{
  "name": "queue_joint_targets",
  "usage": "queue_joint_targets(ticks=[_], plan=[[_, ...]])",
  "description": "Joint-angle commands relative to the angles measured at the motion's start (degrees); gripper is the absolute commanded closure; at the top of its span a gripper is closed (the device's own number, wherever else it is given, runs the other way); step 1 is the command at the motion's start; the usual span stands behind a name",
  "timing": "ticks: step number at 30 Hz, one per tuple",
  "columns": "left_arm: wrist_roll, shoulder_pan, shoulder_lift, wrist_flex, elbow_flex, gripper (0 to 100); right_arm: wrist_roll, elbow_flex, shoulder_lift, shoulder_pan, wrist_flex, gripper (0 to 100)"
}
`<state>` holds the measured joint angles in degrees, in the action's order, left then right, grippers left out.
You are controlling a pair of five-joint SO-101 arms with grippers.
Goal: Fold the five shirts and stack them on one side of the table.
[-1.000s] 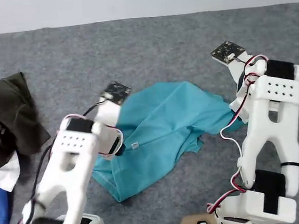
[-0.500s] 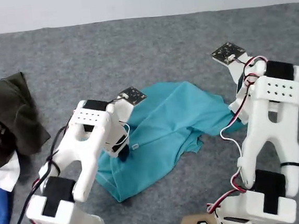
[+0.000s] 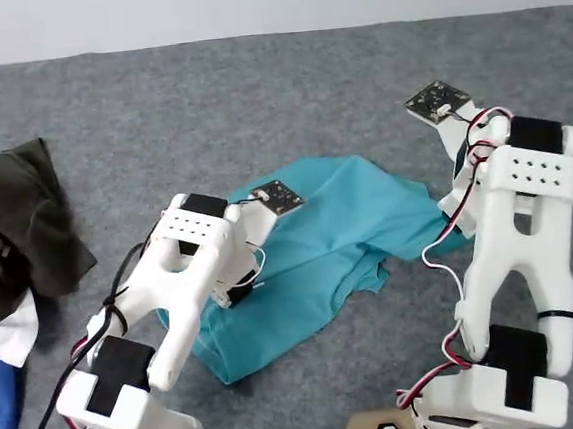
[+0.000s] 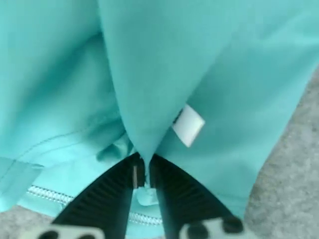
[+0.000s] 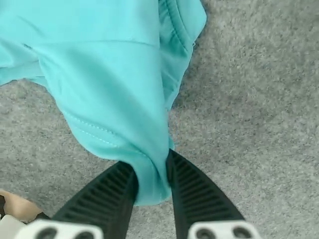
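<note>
Grey felt covers the desk [image 3: 256, 97], where the teal shirt [image 3: 339, 235] lies crumpled mid-surface. Folds are pinched tight in the left hand [image 4: 142, 163] and the right hand [image 5: 151, 168]; it looks light, limp, best gripped at hems.

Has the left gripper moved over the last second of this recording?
Yes. The left gripper, shut on the teal shirt, has moved down toward the table.
</note>
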<state>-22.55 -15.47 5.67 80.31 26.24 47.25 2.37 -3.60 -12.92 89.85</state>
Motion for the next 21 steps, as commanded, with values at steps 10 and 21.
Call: queue_joint_targets(ticks=[10, 21], plan=[[-0.2, 2.7, -15.7, 14.1, -17.9, 99, -0.2, -4.6, -12.2, -0.4, 0.5, 93.1], [-0.2, 14.6, -29.4, 14.4, -36.1, 99, -0.2, -14.0, -23.3, -0.4, 0.0, 92.9]])
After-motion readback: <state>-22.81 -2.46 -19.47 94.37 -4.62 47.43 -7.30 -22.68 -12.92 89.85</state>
